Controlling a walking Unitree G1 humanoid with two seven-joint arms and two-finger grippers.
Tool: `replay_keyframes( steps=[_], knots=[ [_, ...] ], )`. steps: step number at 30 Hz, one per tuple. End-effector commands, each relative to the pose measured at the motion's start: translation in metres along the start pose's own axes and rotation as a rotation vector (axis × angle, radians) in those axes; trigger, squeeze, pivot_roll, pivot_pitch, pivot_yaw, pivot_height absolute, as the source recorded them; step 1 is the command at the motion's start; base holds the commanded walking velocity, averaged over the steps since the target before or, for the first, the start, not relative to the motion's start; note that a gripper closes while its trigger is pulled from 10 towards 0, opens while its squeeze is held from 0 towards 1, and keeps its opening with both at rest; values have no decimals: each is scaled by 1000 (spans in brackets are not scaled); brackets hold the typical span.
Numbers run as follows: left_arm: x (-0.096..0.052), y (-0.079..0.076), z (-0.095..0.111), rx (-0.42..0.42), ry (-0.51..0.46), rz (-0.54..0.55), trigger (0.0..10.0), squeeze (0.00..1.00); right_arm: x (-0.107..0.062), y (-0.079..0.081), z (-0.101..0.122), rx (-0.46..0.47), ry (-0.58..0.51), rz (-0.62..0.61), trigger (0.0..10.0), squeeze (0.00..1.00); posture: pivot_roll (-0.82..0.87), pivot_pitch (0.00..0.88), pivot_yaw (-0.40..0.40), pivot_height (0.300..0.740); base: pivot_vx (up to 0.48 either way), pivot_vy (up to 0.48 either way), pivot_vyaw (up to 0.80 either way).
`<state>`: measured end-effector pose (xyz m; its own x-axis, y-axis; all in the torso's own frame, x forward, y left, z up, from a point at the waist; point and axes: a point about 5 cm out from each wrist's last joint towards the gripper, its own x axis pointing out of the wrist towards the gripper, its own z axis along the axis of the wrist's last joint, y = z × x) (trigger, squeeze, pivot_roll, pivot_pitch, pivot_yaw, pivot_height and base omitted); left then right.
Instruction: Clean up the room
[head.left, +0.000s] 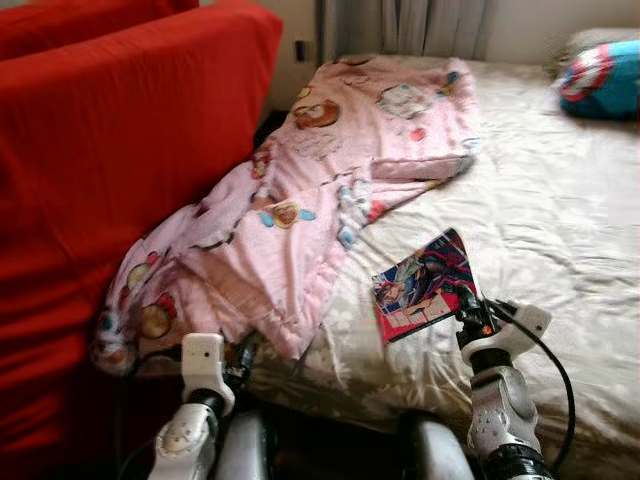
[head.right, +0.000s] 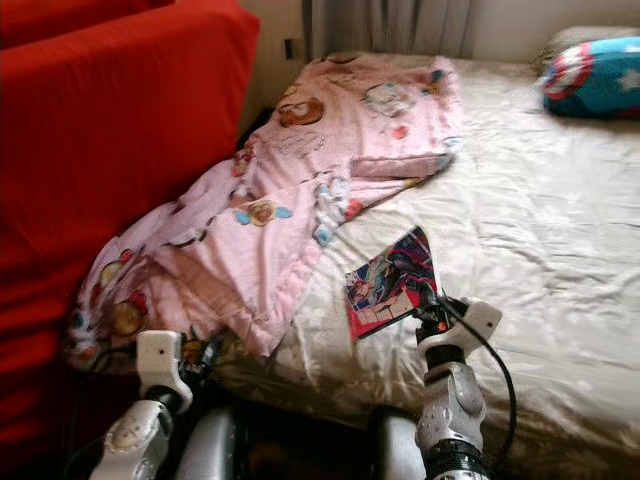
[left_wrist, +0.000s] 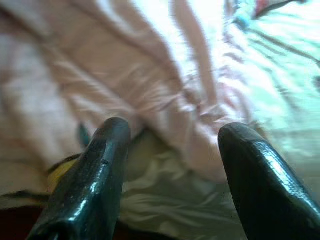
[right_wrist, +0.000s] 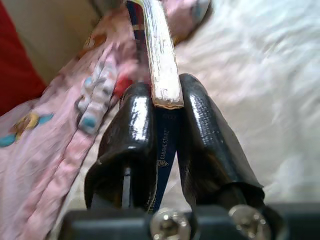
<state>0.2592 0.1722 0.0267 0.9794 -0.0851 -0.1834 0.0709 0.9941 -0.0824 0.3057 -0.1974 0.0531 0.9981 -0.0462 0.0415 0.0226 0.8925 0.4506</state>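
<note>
A thin comic book (head.left: 425, 285) with a colourful cover is held just above the beige bed sheet (head.left: 560, 220). My right gripper (head.left: 467, 300) is shut on the book's near corner; in the right wrist view the book's edge (right_wrist: 162, 60) stands clamped between the two black fingers (right_wrist: 132, 125). A pink cartoon-print blanket (head.left: 300, 200) lies crumpled across the bed's left side and hangs over the near edge. My left gripper (left_wrist: 172, 150) is open, low at the bed's near left edge, right in front of the blanket's folds (left_wrist: 165, 75).
A red sofa (head.left: 90, 170) stands close against the bed on the left. A blue cushion with a star shield print (head.left: 605, 80) lies at the bed's far right. Curtains (head.left: 410, 25) hang behind the bed.
</note>
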Motion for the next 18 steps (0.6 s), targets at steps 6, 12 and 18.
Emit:
replay_keyframes(
  steps=[6, 12, 18],
  knots=[
    [3, 2, -4, 1, -6, 2, 10000, 0, 4, 10, 15, -124, -63, 30, 10000, 0, -23, 0, 5, 572, 0, 0, 0],
    [8, -1, 0, -22, -33, 11, 10000, 0, 3, 11, 20, -210, -72, 49, 10000, 0, -25, 0, -11, 572, 0, 0, 0],
    [11, -1, -1, -47, -37, 23, 10000, 0, 1, 12, 21, -278, -58, 38, 10000, 0, -27, 0, -21, 597, 0, 0, 0]
  ],
)
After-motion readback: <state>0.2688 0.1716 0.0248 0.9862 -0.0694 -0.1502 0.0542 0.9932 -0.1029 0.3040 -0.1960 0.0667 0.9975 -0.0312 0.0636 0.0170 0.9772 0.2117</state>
